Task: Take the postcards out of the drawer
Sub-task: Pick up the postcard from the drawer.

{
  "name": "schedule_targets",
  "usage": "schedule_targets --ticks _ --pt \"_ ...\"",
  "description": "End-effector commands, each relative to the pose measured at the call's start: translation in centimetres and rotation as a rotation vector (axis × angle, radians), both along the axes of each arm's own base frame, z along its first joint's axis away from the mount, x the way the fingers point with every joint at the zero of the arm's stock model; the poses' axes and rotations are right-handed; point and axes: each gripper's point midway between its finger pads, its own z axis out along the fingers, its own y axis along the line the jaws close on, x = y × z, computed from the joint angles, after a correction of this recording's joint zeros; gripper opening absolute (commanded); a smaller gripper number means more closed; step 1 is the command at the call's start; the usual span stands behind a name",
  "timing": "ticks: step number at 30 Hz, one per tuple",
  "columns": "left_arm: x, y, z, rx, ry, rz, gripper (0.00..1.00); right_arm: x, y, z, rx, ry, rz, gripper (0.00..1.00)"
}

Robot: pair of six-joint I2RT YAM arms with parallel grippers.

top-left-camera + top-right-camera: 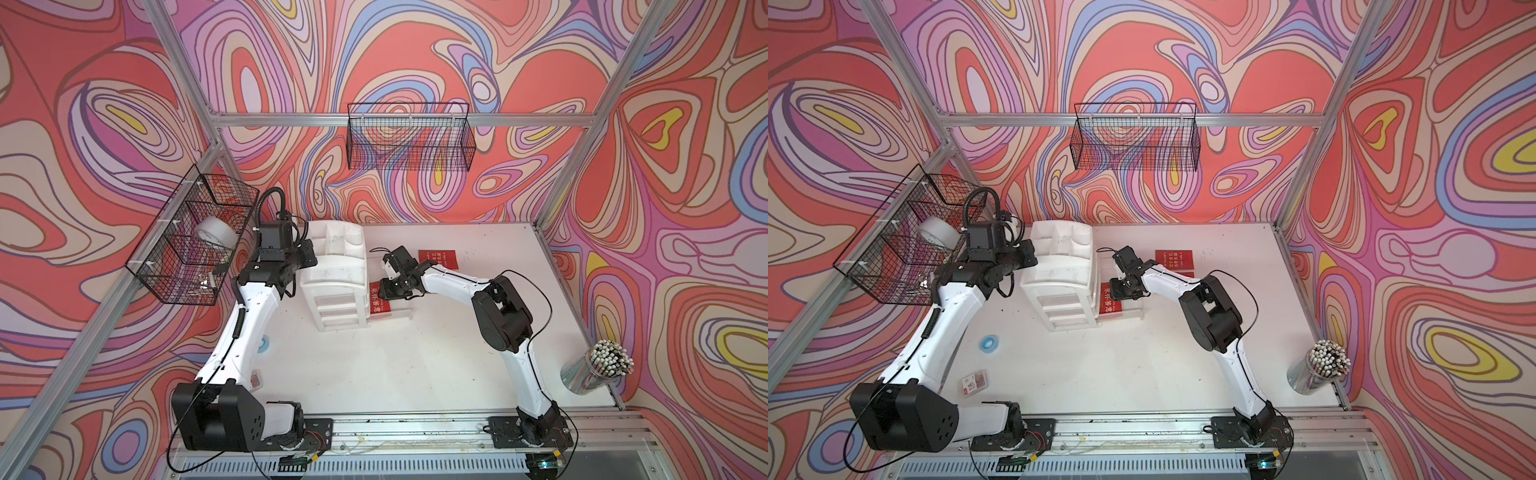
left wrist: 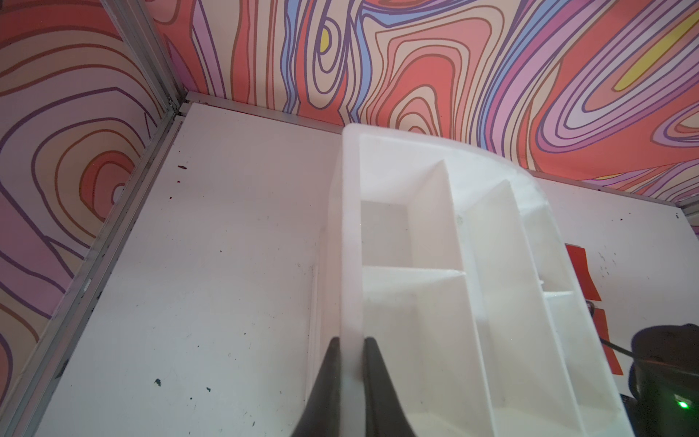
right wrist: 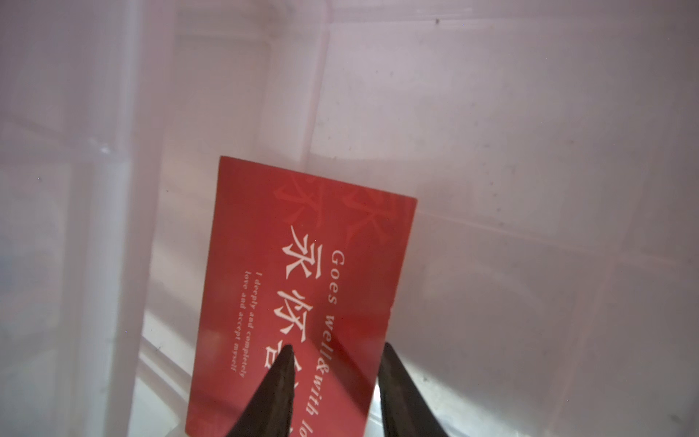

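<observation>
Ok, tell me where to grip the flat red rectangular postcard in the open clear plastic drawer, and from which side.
Pinch the red postcard by the long edge now between the right gripper's open fingers. It is thin and flat in the clear plastic drawer, so its faces give no hold. Come from above through the open top, probably slipping one finger under that edge.

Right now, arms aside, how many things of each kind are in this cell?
Red postcards: 3 (one in the drawer, two on the table)
Black wire baskets: 2
White drawer unit: 1
Tape roll: 1
Jar of sticks: 1
Blue disc: 1
Small printed tag: 1
Total: 10, leaving out small bits in the side basket that I cannot make out.
</observation>
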Motion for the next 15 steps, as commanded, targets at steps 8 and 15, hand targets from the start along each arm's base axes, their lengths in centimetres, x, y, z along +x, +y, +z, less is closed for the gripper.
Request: schedule_targets --ticks 8,15 --pt "-1.1 0.5 -1.9 0.028 0.080 0.000 0.00 -0.5 2.2 2.8 0.133 -0.016 0.049 0.36" --pt "-1.1 0.5 -1.9 0.028 0.079 0.000 0.00 -0.9 2.0 4.2 0.162 -0.034 0.042 0.34"
